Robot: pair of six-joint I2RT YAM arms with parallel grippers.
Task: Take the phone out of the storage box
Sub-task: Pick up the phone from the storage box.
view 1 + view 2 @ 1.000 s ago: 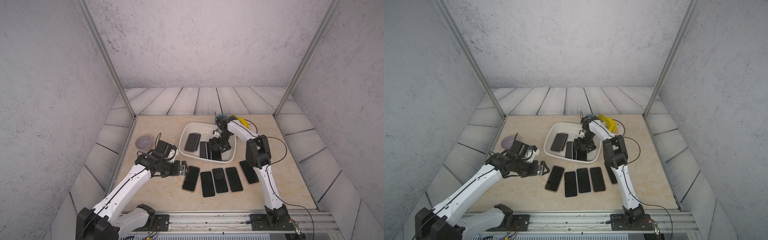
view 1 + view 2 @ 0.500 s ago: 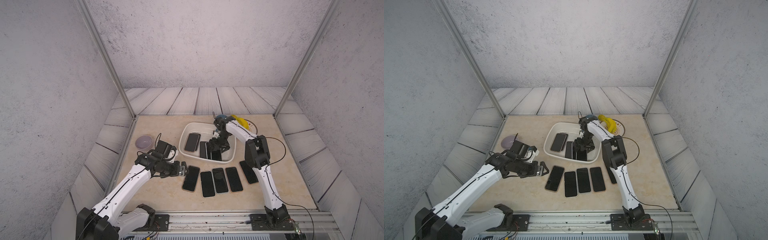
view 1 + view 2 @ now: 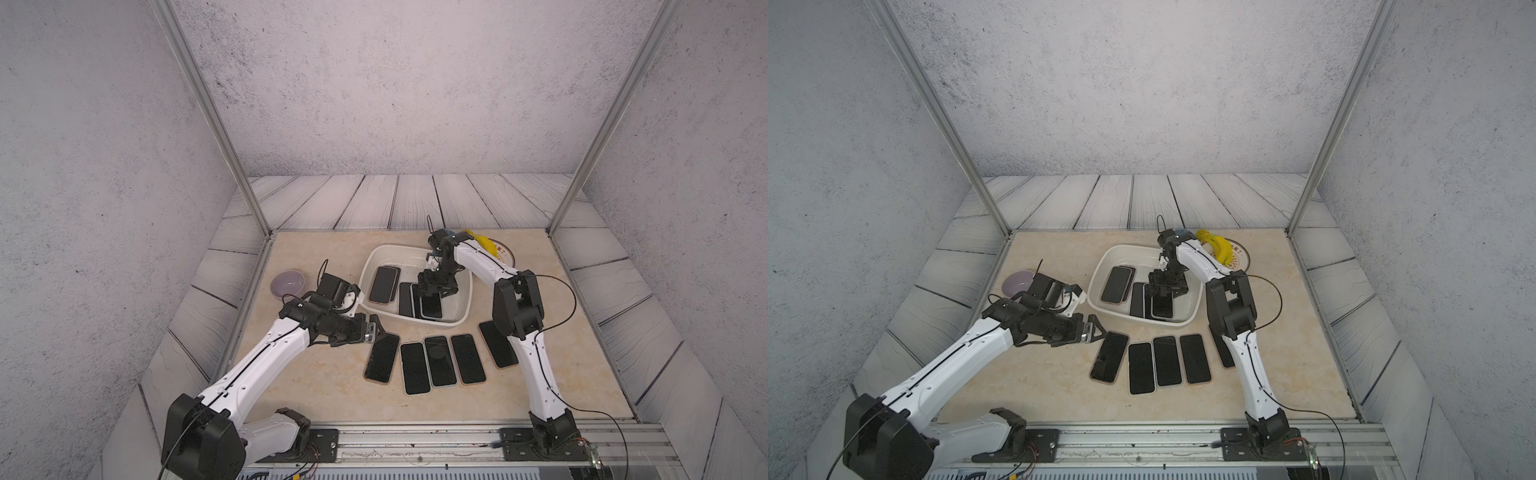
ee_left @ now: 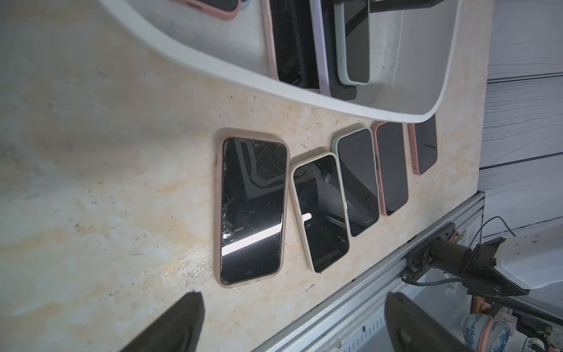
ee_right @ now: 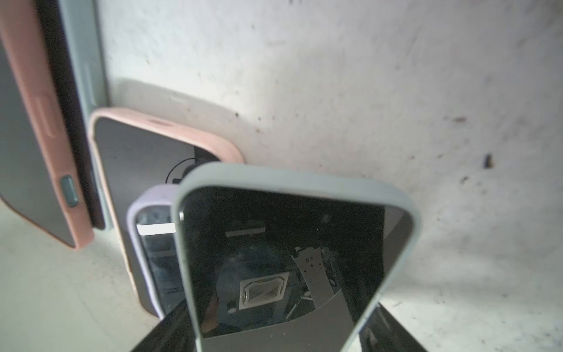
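In a top view my right gripper sits inside the white, round-cornered storage box, over the phone. My left gripper hovers outside. Left wrist view: its fingers spread wide, empty. Only the right wrist view shows fingers clamping the glossy, mint-cased phone.

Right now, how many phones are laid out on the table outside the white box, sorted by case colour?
Pink-cased phones: 3
Cream-cased phone: 1
Pale-green-cased phone: 1
Total: 5
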